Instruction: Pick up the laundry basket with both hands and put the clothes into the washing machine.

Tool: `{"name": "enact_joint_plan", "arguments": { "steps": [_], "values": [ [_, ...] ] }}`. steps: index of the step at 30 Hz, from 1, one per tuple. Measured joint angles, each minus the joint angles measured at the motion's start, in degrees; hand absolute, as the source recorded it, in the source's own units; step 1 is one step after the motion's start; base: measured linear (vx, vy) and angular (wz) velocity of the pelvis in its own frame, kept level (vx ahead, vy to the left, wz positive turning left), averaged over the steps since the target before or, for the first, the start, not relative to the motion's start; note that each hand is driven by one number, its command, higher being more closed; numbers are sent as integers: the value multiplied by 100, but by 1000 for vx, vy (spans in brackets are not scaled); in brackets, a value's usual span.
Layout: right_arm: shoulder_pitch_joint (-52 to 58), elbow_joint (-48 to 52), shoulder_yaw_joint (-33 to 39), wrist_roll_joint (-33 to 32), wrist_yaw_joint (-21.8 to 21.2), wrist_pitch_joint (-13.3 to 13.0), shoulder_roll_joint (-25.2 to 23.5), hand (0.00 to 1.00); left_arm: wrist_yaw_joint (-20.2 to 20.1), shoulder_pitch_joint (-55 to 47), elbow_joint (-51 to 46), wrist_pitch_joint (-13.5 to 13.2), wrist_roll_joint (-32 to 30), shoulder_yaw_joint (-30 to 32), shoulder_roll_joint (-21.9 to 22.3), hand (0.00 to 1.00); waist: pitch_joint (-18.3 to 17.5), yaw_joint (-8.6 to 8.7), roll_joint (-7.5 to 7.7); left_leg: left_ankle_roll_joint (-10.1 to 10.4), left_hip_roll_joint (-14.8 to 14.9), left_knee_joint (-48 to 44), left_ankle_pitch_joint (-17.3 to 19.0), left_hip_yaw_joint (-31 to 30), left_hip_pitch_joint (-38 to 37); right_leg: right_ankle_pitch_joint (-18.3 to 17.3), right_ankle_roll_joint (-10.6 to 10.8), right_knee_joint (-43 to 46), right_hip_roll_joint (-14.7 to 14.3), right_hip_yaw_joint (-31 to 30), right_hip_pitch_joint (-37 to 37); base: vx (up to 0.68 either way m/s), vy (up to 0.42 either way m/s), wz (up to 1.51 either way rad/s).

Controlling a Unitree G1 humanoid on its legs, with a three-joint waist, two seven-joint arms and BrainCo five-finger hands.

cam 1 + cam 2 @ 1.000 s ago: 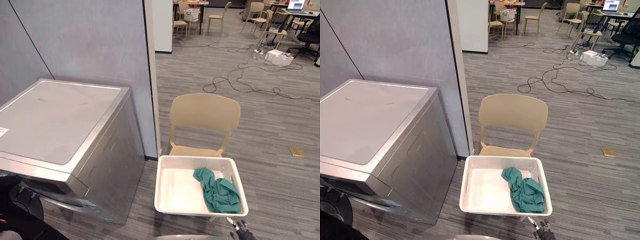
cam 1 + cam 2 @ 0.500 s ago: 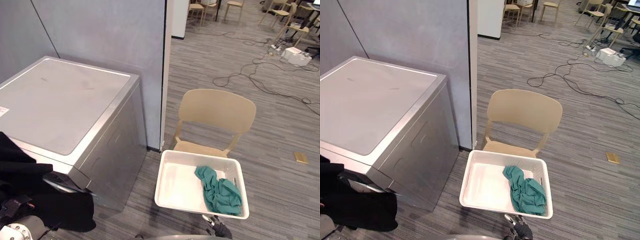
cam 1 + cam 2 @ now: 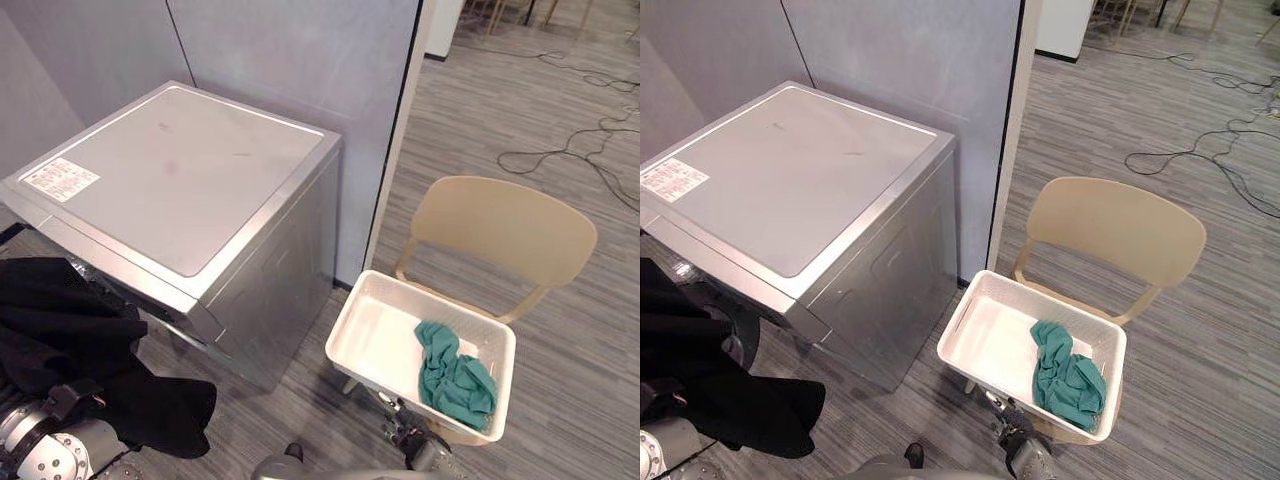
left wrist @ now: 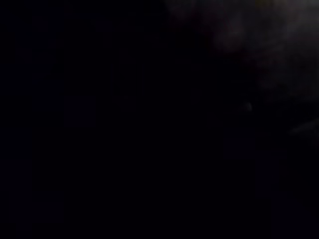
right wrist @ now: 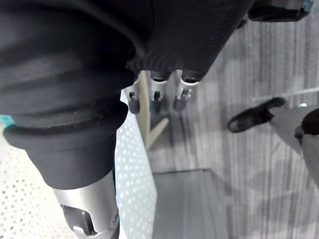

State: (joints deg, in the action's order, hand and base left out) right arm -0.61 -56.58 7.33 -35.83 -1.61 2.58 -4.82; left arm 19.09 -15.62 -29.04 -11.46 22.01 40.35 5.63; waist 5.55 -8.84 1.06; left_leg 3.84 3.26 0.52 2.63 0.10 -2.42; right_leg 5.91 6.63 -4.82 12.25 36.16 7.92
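A white laundry basket [image 3: 440,298] rests on the seat of a beige chair [image 3: 510,235], with a crumpled green cloth [image 3: 455,375] in its right half. To the left stands the silver washing machine [image 3: 190,170], its flat top closed. A black garment [image 3: 90,350] lies draped over my left arm at the lower left, in front of the machine; it covers that hand. My right hand [image 3: 410,440] is low, just in front of the basket's near edge, its fingers [image 5: 157,97] relaxed and holding nothing, close to the perforated basket wall [image 5: 132,174].
A grey partition wall [image 3: 300,60] rises directly behind the washing machine and ends beside the chair. Cables [image 3: 560,150] trail over the striped floor at the far right. Open floor lies between the machine and the chair.
The camera has swung left and down, so machine and chair shifted right in the picture. The black garment has come up at the lower left over my left arm. The right hand stays by the basket's near edge.
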Motion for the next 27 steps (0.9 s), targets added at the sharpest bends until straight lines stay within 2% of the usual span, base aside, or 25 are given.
{"name": "enact_joint_plan", "arguments": {
  "steps": [3, 8, 11, 14, 16, 19, 22, 27],
  "values": [
    [3, 49, 31, -78, 25, 0, 0, 0, 4, 0, 3, 1, -4, -18, 0, 100, 36, 2, 61, -3, -16, -73, 5, 2, 5, 0, 0, 6, 46, 3, 1, 24, 20, 4],
    [193, 200, 479, -207, 27, -14, 4, 0, 82, 1, 134, 6, -17, -33, 0, 100, 35, 13, 76, -42, -9, -164, 80, 96, -13, 0, 0, 44, 65, -34, 0, -18, 7, -9],
    [475, 330, 1077, -237, 27, -190, 17, 0, 115, -20, 634, 39, -31, 100, -6, 100, 12, 30, 94, -56, 30, -303, 232, 342, -41, -3, 4, 47, 59, -210, -8, -46, 8, -34],
    [794, 326, 1686, -176, 40, -234, 29, 0, 123, -36, 1385, 145, -43, 376, -33, 100, -91, 97, 153, -30, 87, -366, 280, 514, -108, -3, 3, 46, 12, -364, -28, -6, -8, -32],
    [938, 256, 2036, -161, 49, -232, 13, 0, 125, -29, 2014, 250, 4, 571, -46, 100, -188, 187, 138, -10, 115, -364, 299, 572, -147, -3, 3, 47, -11, -400, -27, 7, -13, -24],
    [1106, 104, 2652, 1, 145, -216, -31, 0, 117, -18, 2864, 370, 449, 957, -91, 100, -305, 183, 116, 26, 200, -476, 423, 752, -216, -13, -12, 47, -70, -541, -25, -8, -12, -29],
    [1141, 51, 2901, 51, 173, -215, -39, 0, 103, -24, 3273, 379, 767, 1334, -39, 100, -341, 183, 75, 62, 287, -732, 594, 765, -148, -75, -21, 91, -128, -577, 8, -37, -30, -7],
    [1075, 34, 2952, 90, 194, -231, -69, 0, 43, -19, 3710, 445, 872, 1510, -27, 100, -333, 178, -140, 126, 377, -1344, 715, 131, 214, -367, -54, 421, -212, 25, 209, -24, -51, 60]
  ]
}}
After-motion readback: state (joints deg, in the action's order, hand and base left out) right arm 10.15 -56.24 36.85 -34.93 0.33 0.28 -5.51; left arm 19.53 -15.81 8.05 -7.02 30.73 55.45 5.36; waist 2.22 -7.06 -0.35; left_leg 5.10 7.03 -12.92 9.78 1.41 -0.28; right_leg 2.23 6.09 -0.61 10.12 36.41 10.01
